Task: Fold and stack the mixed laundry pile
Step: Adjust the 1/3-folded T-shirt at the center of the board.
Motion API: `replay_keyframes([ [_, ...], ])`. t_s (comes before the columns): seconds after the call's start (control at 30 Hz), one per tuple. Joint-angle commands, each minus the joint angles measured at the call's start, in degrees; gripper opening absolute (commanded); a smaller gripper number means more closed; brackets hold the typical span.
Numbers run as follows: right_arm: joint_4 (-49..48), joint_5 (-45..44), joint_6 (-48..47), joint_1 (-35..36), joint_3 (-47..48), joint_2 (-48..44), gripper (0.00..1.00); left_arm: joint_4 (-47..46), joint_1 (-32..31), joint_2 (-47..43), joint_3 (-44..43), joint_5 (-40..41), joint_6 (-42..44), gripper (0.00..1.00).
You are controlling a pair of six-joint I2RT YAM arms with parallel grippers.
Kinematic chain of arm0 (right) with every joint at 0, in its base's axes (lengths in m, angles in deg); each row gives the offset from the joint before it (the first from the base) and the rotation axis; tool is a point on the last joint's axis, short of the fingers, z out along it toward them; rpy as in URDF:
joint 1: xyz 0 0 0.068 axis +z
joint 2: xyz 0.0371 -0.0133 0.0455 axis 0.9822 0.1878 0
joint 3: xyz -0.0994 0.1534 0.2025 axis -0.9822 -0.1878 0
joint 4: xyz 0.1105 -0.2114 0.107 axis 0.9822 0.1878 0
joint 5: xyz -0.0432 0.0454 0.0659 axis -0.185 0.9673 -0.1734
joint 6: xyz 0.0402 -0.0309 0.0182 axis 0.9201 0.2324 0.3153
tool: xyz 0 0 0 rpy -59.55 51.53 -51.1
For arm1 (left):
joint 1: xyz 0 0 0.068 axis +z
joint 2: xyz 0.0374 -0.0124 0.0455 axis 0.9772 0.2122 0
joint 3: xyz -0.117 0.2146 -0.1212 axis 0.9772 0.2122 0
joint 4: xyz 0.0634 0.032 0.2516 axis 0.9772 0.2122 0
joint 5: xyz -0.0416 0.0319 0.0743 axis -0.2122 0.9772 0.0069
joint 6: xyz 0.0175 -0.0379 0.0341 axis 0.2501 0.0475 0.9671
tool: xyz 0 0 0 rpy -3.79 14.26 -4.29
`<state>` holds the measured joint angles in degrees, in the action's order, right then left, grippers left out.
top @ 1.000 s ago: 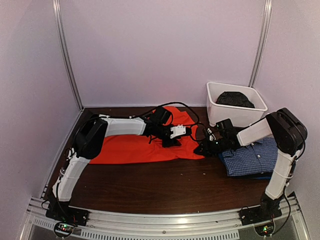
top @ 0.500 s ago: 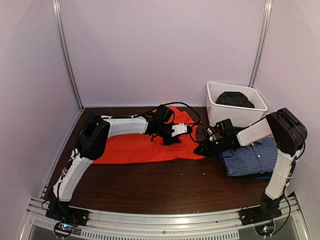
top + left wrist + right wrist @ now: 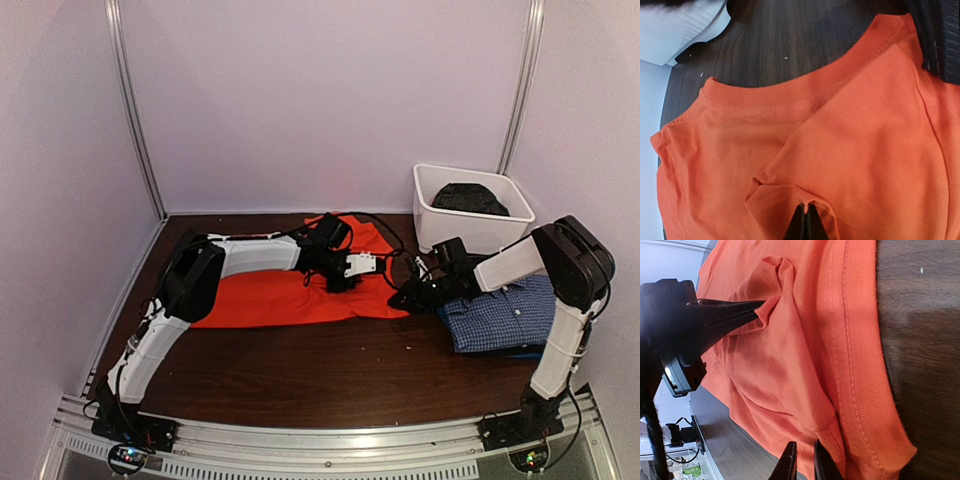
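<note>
- The orange shirt (image 3: 265, 298) lies spread flat on the table (image 3: 330, 370), from the middle out to 9 o'clock.
- What is new: the left gripper (image 3: 805, 212) had its jaws apart a moment ago. Now they are shut tight on a little bump of orange cloth, near the neck end, at about 2 o'clock on the shirt.
- The cloth puckers up around the tips, so the pinch looks like it has caught.
- The right gripper (image 3: 804, 457) has not changed. Its jaws are almost together with the shirt's edge between them, at the 3 o'clock corner. It looks like a hold on the hem.
- So both grippers now have the orange shirt. I think it is ready to be lifted and folded over. The fold is not made yet.
- Watch out: the left pinch may have only the top layer. Then the shirt would fold crooked.
- At 3 o'clock from the orange shirt, the check shirt (image 3: 500, 312) already lies folded.
- At 2 o'clock stands the tub (image 3: 450, 232) with a black cloth (image 3: 470, 198) in it, not yet folded.
</note>
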<state>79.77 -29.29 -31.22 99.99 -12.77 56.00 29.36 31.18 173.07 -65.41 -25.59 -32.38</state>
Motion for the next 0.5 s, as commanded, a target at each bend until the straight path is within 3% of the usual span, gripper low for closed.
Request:
replay_keyframes([
  [0.0, -0.98, 0.41, -0.21, -0.33, -0.26, 0.66, 0.14, -0.89, -0.13, -0.57, -0.54, 0.42, -0.23, 0.00],
  [0.47, -0.63, 0.57, -0.46, -0.31, 0.01, 0.38, 0.14, -10.47, 4.98, -3.79, 1.39, 1.73, -5.07, 0.00],
])
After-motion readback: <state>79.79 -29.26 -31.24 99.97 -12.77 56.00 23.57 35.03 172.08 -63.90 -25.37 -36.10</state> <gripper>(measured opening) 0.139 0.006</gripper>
